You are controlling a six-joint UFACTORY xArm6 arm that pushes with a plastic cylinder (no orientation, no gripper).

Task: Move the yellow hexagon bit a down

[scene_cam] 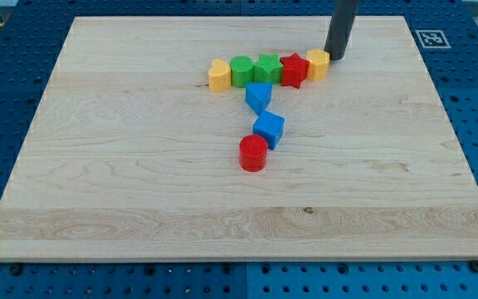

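Observation:
The yellow hexagon [318, 63] sits at the right end of a row of blocks near the view's top. To its left in the row are a red star [295, 70], a green star [268, 69], a green cylinder [241, 71] and a yellow heart-shaped block [218, 75]. My tip [334, 56] is just to the right of the yellow hexagon and slightly above it in the view, touching it or nearly so.
A blue block [258, 97] lies below the row, another blue cube [269, 129] lower down, and a red cylinder [253, 154] just below it. The wooden board [139, 191] rests on a blue perforated table. A fiducial tag [431, 37] marks the top right corner.

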